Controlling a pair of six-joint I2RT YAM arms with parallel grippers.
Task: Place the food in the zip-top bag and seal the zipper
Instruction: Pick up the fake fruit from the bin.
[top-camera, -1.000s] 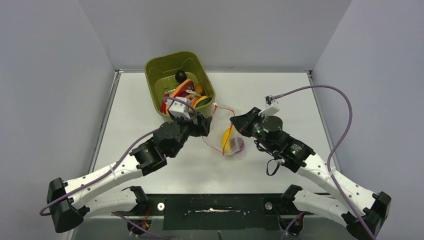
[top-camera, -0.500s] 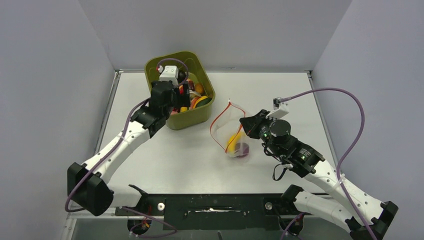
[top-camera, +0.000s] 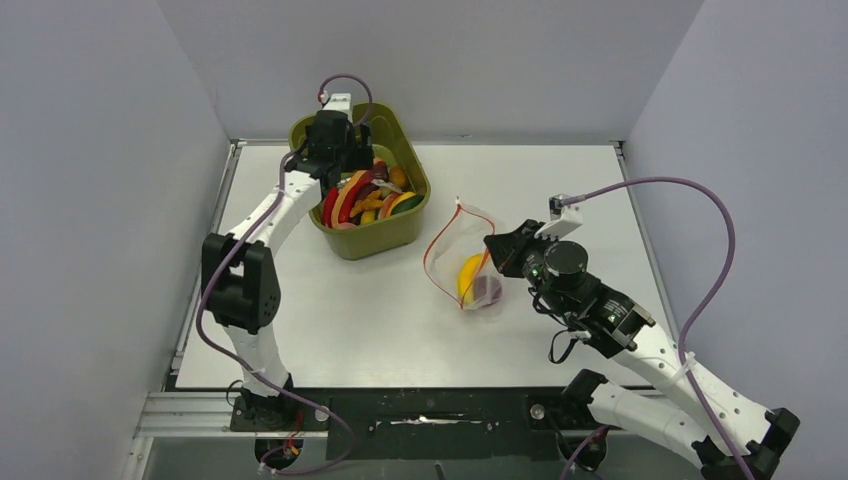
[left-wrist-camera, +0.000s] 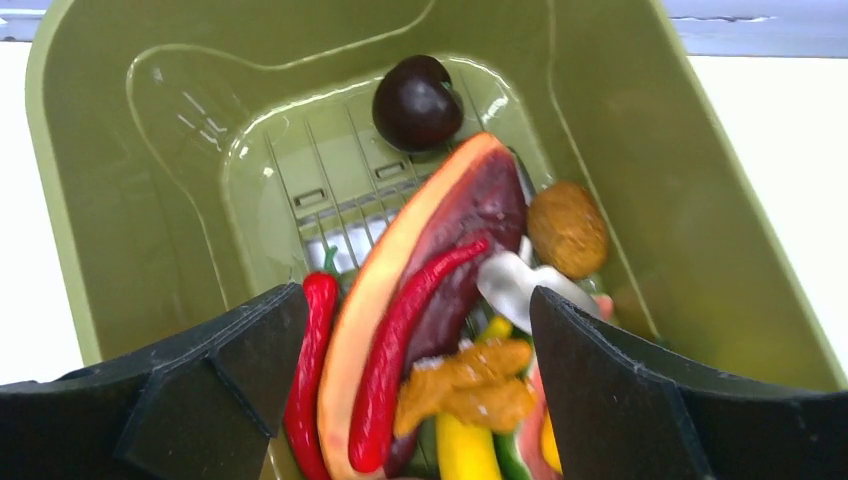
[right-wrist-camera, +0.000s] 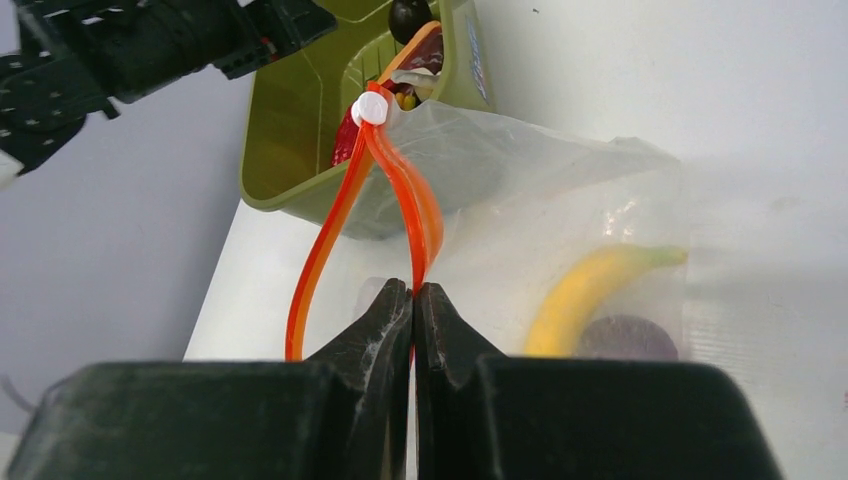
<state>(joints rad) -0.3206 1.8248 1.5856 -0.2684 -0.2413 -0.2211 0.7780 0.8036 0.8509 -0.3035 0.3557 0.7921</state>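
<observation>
Two grippers shown: left gripper (left-wrist-camera: 417, 305) spread, poised directly over food (left-wrist-camera: 440, 250) in bin (left-wrist-camera: 120, 200), long pieces aligned along gap; right gripper (right-wrist-camera: 412, 296) clamped on zipper (right-wrist-camera: 405, 200), zip-top bag (top-camera: 478, 232) held open.

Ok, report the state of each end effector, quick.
Left end effector: open, holding nothing, above the bin.
Right end effector: closed on the zipper.

The left fingers (left-wrist-camera: 235, 370) moved from the zip-top bag (top-camera: 470, 245) to above the bin (top-camera: 385, 232).
</observation>
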